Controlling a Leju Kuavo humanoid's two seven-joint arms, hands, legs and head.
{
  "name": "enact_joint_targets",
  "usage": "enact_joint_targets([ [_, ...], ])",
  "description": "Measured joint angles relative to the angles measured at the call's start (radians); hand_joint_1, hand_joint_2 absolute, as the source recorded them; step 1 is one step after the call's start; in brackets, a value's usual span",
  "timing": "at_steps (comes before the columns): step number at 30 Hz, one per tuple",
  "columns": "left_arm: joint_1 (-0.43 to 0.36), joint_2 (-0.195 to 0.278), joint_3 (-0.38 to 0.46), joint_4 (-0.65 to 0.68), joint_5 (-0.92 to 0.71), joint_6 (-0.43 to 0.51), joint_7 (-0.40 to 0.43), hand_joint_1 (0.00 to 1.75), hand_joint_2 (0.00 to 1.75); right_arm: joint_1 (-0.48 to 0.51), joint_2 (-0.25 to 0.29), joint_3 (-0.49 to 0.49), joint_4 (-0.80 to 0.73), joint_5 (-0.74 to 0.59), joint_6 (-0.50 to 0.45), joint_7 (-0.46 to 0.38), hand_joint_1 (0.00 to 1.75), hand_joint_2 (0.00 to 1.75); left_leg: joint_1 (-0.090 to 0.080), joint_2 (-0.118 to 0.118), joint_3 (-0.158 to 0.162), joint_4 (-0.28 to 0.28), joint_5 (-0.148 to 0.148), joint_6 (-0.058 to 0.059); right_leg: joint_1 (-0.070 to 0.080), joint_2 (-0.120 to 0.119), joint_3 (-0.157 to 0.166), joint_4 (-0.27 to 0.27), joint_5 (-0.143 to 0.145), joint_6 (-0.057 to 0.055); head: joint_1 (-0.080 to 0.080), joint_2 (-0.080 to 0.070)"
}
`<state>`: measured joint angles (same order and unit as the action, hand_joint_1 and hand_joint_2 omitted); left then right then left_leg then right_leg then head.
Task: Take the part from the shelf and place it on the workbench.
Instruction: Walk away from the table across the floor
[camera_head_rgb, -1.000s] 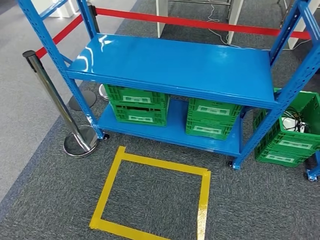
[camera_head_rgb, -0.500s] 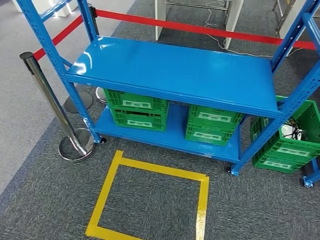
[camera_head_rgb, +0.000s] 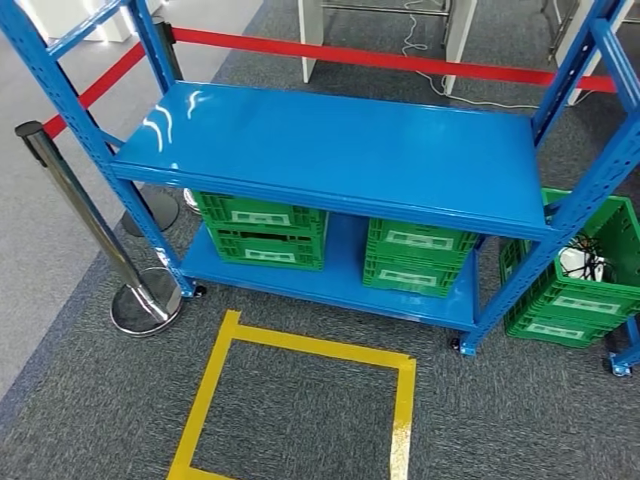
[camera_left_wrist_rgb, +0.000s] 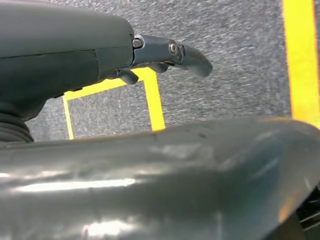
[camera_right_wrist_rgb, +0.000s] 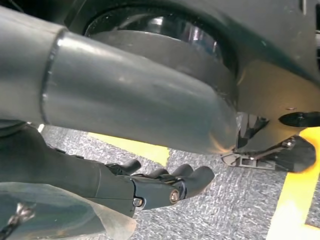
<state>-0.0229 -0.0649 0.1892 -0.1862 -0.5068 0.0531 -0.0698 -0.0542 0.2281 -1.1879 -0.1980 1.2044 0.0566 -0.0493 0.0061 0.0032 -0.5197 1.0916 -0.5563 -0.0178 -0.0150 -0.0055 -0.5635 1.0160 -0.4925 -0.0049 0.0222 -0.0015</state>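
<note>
Hanging empty over the carpet, the left hand (camera_left_wrist_rgb: 166, 55) and right hand (camera_right_wrist_rgb: 162, 187) have loosely extended fingers; with no part visible on the shelf (camera_head_rgb: 340, 140), reaching blind risks hitting its frame.

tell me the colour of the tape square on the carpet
Yellow tape square, clearest in the head view.

Glossy blue painted metal on the shelf (camera_head_rgb: 332, 140), smooth, with white glints at its near left corner. Green moulded plastic, ribbed and latticed, on the crates (camera_head_rgb: 260, 230) beneath. Polished chrome, mirror-bright, on the stanchion post (camera_head_rgb: 83, 215). Coarse grey carpet (camera_head_rgb: 302, 410), matt and rough. Smooth yellow tape (camera_head_rgb: 317, 348), slight sheen. Red fabric-looking barrier belt (camera_head_rgb: 377, 58), matt.
</note>
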Motion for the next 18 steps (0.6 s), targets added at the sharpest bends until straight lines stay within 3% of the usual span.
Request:
enact_joint_targets([
  [3, 0.0, -0.001, 0.0, 0.0, -0.003, 0.0, 0.0, 0.0, 0.0, -0.002, 0.0, 0.0, 0.0, 0.0, 0.0, 0.0, 0.0, 0.0, 0.001, 0.0, -0.109, 0.178, -0.074, -0.007, 0.003, 0.003, 0.013, 0.0, -0.014, -0.008, -0.003, 0.0],
  [4, 0.001, -0.001, 0.0, 0.0, -0.003, 0.0, 0.0, 0.0, 0.0, -0.001, 0.0, 0.0, 0.0, 0.0, 0.0, 0.0, 0.0, 0.0, 0.001, 0.0, -0.131, 0.2, -0.078, -0.006, 0.004, 0.005, 0.019, 0.0, -0.019, -0.009, -0.003, 0.0],
  [5, 0.003, -0.001, 0.0, 0.0, -0.004, 0.0, 0.0, 0.0, 0.0, -0.001, 0.0, 0.0, 0.0, 0.0, 0.0, 0.0, 0.0, 0.0, 0.0, 0.0, -0.137, 0.185, -0.059, -0.002, 0.006, 0.008, 0.027, 0.0, -0.025, -0.009, -0.003, 0.0],
  [7, 0.004, 0.0, 0.0, 0.0, -0.004, 0.0, 0.0, 0.0, 0.0, 0.0, 0.0, 0.0, 0.0, 0.0, 0.0, 0.0, 0.0, 0.0, -0.004, 0.0, -0.108, 0.072, 0.031, 0.01, 0.009, 0.01, 0.043, -0.001, -0.036, -0.007, -0.003, 0.0],
  [8, 0.004, 0.001, 0.0, 0.0, -0.004, 0.0, 0.0, 0.0, 0.0, 0.0, 0.0, 0.0, 0.0, 0.0, 0.0, 0.0, 0.0, 0.0, -0.009, 0.0, -0.091, 0.015, 0.055, 0.018, 0.01, 0.011, 0.05, -0.001, -0.042, -0.005, -0.002, 0.0],
  [9, 0.004, 0.002, 0.0, 0.0, -0.003, 0.0, 0.0, 0.0, 0.0, -0.001, 0.0, 0.0, 0.0, 0.0, 0.0, 0.0, 0.0, 0.0, -0.013, -0.001, -0.079, -0.025, 0.056, 0.025, 0.011, 0.011, 0.052, -0.001, -0.047, -0.002, -0.002, 0.0],
  [11, 0.006, 0.004, 0.0, 0.001, -0.003, 0.0, 0.0, 0.0, 0.0, -0.002, 0.001, 0.0, 0.001, 0.0, 0.0, 0.001, 0.0, 0.0, -0.019, -0.003, -0.073, -0.052, 0.04, 0.037, 0.013, 0.012, 0.056, 0.005, -0.05, 0.011, -0.003, 0.0],
  [14, 0.011, 0.003, 0.0, 0.001, -0.003, -0.001, 0.002, 0.0, 0.0, -0.001, 0.0, 0.0, 0.001, 0.0, 0.001, 0.001, 0.0, 0.0, -0.012, -0.003, -0.045, -0.068, 0.07, 0.049, 0.014, 0.013, 0.058, 0.038, -0.067, 0.031, -0.003, 0.0],
  [16, 0.005, 0.002, 0.0, 0.001, -0.005, -0.002, 0.002, 0.0, 0.0, -0.004, 0.0, 0.0, 0.001, 0.0, 0.001, 0.002, 0.0, 0.0, -0.009, -0.002, -0.034, -0.072, 0.067, 0.054, 0.012, 0.011, 0.014, 0.118, -0.113, 0.039, -0.001, 0.0],
  [18, 0.001, 0.002, 0.0, 0.001, -0.007, -0.004, 0.002, 0.0, 0.0, -0.007, 0.0, 0.0, 0.001, 0.0, 0.001, 0.002, 0.0, 0.0, -0.01, -0.002, -0.031, -0.071, 0.061, 0.058, 0.011, 0.011, -0.06, 0.229, -0.16, 0.045, 0.0, 0.0],
])
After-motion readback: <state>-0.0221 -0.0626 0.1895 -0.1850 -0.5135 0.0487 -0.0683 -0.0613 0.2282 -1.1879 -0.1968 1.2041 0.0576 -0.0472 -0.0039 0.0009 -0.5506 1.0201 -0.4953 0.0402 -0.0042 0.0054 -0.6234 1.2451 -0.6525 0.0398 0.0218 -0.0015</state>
